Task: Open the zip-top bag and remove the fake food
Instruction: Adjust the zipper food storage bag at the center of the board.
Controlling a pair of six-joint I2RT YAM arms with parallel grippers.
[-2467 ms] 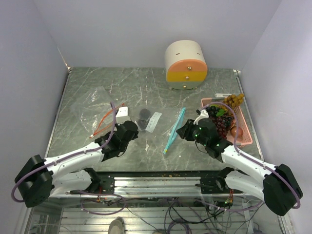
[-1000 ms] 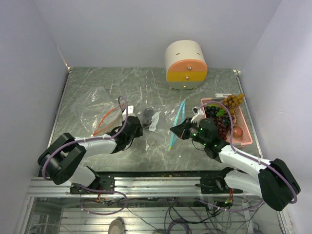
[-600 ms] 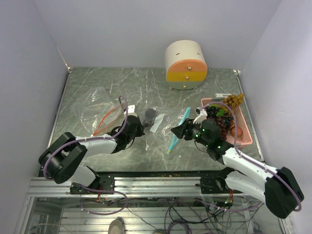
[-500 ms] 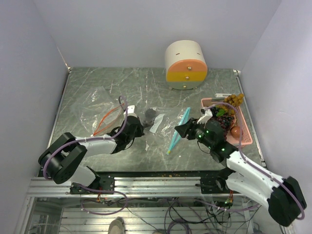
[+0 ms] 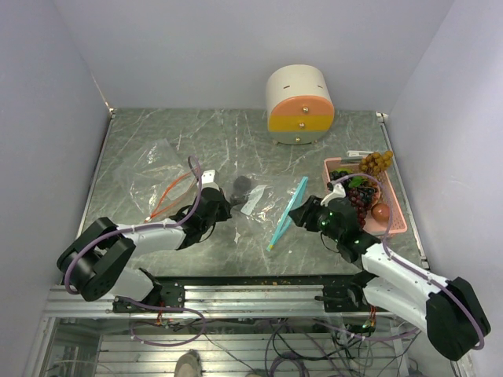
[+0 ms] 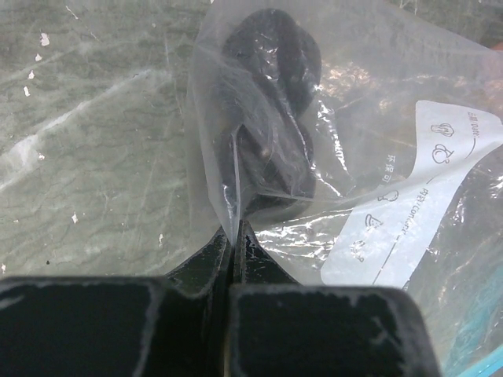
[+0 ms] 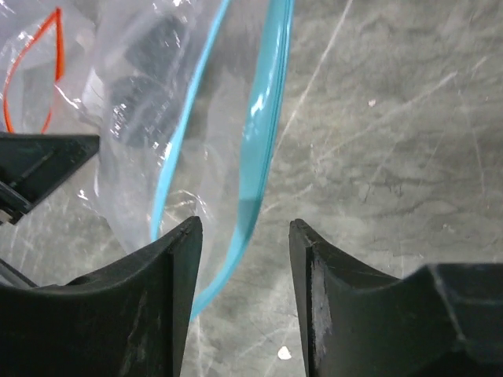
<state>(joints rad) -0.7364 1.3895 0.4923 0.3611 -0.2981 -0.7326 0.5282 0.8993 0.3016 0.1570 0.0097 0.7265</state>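
**Fake food bagged – the grips have just swapped**
The two smooth, dark round pieces of fake food lie inside the clear, crinkly zip-top bag (image 6: 377,102) at mid-worktop (image 5: 236,133). The left claw (image 6: 234,232) has just pinched shut on the thin film beside the pieces. The right claw (image 7: 240,228) has let go of the stiff teal zip strip (image 7: 263,118) and stands half-wide astride it – so the mouth probably needs a fresh grip.
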